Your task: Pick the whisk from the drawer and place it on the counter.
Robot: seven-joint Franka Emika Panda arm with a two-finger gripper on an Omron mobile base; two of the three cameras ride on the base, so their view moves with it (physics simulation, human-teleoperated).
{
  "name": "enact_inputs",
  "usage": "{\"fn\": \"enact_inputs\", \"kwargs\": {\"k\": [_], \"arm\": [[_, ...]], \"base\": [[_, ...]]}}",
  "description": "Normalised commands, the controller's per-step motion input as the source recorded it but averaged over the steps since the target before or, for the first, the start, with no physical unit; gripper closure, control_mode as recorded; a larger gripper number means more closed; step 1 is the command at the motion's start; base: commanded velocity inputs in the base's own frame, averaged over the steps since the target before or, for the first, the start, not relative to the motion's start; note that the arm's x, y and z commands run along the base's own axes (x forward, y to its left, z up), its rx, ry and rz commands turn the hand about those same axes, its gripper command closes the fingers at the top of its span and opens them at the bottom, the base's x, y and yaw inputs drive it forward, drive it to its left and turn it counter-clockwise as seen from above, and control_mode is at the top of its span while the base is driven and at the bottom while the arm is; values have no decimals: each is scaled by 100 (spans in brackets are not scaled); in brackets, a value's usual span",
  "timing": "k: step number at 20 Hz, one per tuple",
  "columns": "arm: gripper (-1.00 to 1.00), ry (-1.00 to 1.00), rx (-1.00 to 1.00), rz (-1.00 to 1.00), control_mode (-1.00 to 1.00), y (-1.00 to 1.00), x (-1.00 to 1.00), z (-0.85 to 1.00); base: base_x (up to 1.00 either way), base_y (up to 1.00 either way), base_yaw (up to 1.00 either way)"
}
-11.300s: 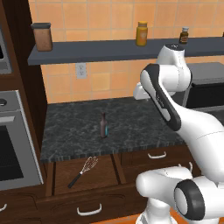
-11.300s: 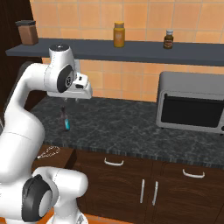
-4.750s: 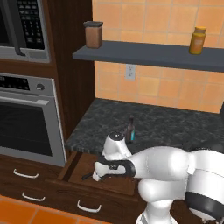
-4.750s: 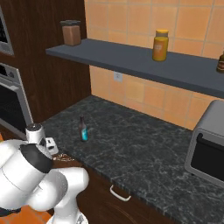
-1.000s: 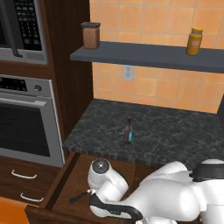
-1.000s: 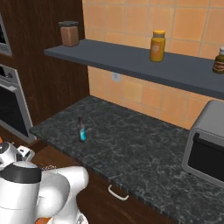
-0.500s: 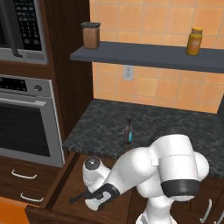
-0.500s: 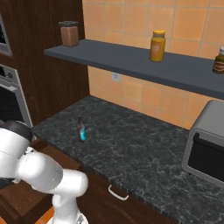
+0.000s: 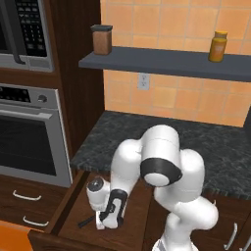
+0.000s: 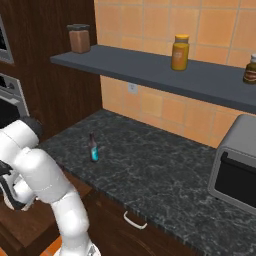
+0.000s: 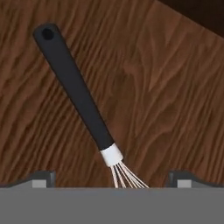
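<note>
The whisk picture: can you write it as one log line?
step: reaching | gripper: open, astride wire loops | black-handled silver wire whisk: flat on brown wooden drawer bottom, not lifted | dark speckled stone counter: awaiting whisk

You face orange tiled wall (image 9: 186, 98), dark grey shelf (image 9: 166, 62) with jars, built-in oven (image 9: 29, 132), brown cabinets (image 9: 29, 206), toaster oven (image 10: 235, 165) at right

base cams flank arm, hand cam close over drawer (image 11: 175, 87)
</note>
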Motion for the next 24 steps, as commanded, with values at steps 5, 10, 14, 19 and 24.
{"fn": "enact_inputs", "kwargs": {"k": [5, 10, 14, 19, 24], "arm": [[-100, 0, -14, 3, -100, 40, 22, -56], [100, 0, -7, 6, -100, 0, 3, -68], [100, -2, -2, 17, -100, -2, -71, -18], [100, 0, 0, 17, -100, 0, -80, 62], [100, 0, -2, 16, -100, 12, -36, 100]], "base": [[0, 0, 0], [0, 0, 0], [0, 0, 0], [0, 0, 0], [0, 0, 0]]}}
